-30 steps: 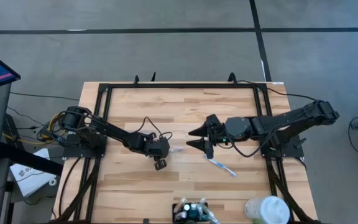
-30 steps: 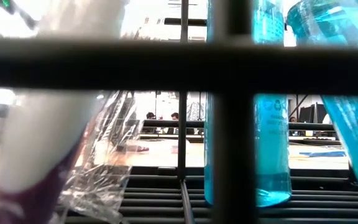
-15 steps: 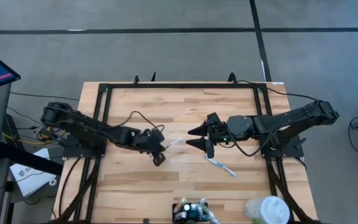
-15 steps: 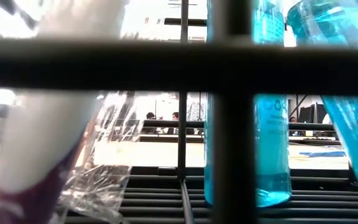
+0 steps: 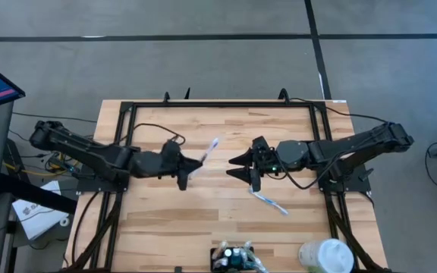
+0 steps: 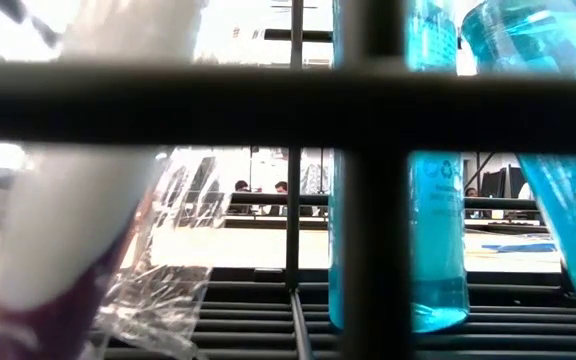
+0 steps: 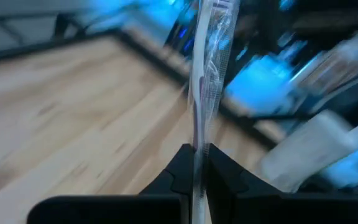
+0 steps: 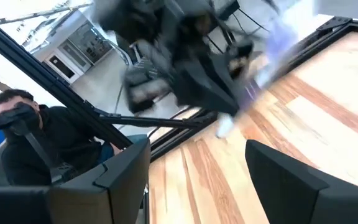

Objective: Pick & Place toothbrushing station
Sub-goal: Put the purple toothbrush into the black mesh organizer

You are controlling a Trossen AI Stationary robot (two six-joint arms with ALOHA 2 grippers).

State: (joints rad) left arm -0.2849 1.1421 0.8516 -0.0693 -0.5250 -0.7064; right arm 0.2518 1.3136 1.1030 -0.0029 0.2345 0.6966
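My left gripper (image 5: 188, 171) is left of the table's middle, shut on a toothbrush in clear wrapping (image 5: 207, 149), which sticks out toward the far right. My right gripper (image 5: 234, 168) is open and empty just to the right of it, its fingers pointing at the left gripper. A blue toothbrush (image 5: 268, 202) lies flat on the table near the right gripper. The black toothbrushing station (image 5: 232, 258) stands at the near edge with several items in it. In the low view its dark bars (image 6: 368, 100) fill the picture. My left gripper pinches the wrapped toothbrush between its two fingers near its middle. The brush (image 7: 210, 56) stands at an angle across the fingers. The brush is lifted clear of the table.
A white round cup (image 5: 326, 256) stands at the near right corner. Blue bottles (image 6: 438, 240) and a white tube in crinkled plastic (image 6: 78, 230) show close up in the low view. A black frame (image 5: 222, 106) runs around the table top. A person (image 8: 36, 143) sits beyond the table.
My left gripper has lifted the wrapped toothbrush off the table and drawn back a little toward the left and far edges. It has tipped, so the brush now swings up and points toward the far right. It has closed.
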